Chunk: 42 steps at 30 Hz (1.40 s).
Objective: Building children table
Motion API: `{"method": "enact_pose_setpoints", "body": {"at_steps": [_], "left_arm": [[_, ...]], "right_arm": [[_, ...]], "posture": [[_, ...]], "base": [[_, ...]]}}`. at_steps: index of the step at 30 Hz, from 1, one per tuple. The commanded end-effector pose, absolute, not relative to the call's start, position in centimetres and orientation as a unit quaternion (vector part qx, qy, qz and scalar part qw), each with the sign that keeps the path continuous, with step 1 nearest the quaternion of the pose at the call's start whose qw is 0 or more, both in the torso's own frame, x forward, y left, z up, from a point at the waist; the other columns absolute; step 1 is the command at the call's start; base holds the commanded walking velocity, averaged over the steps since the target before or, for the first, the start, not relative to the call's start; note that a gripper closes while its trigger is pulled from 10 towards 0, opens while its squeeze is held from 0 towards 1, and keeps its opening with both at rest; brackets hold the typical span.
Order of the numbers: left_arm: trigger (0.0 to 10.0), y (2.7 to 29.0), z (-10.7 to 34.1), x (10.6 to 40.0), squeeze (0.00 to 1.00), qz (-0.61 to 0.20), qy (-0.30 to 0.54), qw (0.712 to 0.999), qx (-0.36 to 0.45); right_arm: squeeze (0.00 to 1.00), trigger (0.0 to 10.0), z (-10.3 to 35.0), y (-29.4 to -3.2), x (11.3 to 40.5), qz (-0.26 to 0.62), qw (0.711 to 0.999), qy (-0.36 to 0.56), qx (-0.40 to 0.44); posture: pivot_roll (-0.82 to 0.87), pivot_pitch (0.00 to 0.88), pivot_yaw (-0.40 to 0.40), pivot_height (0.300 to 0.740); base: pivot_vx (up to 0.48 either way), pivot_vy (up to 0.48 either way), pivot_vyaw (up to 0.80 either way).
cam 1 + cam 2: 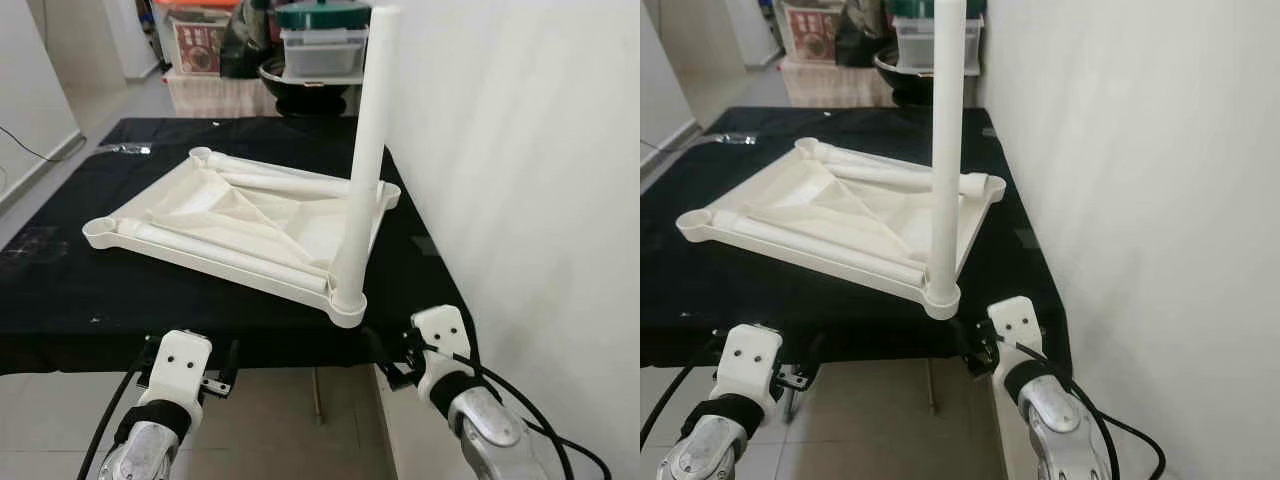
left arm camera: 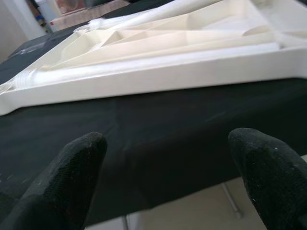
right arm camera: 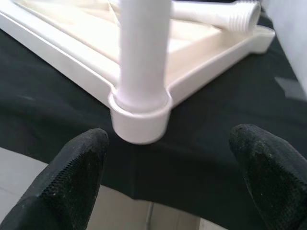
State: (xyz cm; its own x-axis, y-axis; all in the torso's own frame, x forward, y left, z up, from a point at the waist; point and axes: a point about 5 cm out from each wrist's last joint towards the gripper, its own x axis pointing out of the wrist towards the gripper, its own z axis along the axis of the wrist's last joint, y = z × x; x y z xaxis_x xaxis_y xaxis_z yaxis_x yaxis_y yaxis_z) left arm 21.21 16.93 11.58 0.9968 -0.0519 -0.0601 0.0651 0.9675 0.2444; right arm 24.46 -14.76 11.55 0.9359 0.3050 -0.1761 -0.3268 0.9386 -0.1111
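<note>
Your left end effector (image 2: 163,182) spread wide, empty, at near desk (image 1: 60,300) edge. Right end effector (image 3: 168,177) wide too, empty, just short of upright leg (image 1: 365,150) on tabletop (image 1: 240,215).

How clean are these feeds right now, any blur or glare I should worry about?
Left eye view: evenly lit and sharp; the upright leg blends into the white wall. Right wrist view: the fingers are fairly sharp, but the near corner socket is soft. Left wrist view: the tabletop rim is slightly soft, no glare.
</note>
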Motion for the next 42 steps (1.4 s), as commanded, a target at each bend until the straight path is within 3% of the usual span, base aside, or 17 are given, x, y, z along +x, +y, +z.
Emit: {"method": "enact_pose_setpoints", "body": {"at_steps": [1,20,25,33,42], "left_arm": [[10.0,17.0,11.1,21.4,0.0,-0.028,0.034,0.991,0.127],[10.0,16.9,11.1,23.0,0.0,-0.042,0.009,0.989,0.141],[10.0,17.0,11.6,23.3,0.0,-0.036,0.003,0.991,0.128],[10.0,18.2,13.3,24.3,0.0,-0.013,-0.022,0.995,0.097],[10.0,16.2,12.7,23.4,0.0,-0.086,-0.02,0.992,0.093]], "right_arm": [[0.0,10.0,11.8,-14.2,24.7,0.176,0.98,0.063,-0.07],[0.0,10.0,11.9,-15.0,26.7,0.104,0.984,0.05,-0.133],[0.0,10.0,11.5,-13.9,26.9,0.151,0.982,0.061,-0.101],[0.0,10.0,12.6,-13.6,28.5,0.141,0.987,0.049,-0.058],[0.0,10.0,11.8,-13.3,28.2,0.136,0.987,0.061,-0.063]], "posture": [[-0.04,0.0,-0.033,0.74],[-0.05,0.0,-0.029,0.74],[-0.04,0.0,-0.033,0.74],[-0.03,0.0,-0.05,0.74],[-0.04,0.0,-0.019,0.74]], "base": [[0.0,0.48,0.0],[0.0,0.48,0.0],[0.0,0.48,0.0],[0.0,0.48,0.0],[0.0,0.0,0.0]]}}
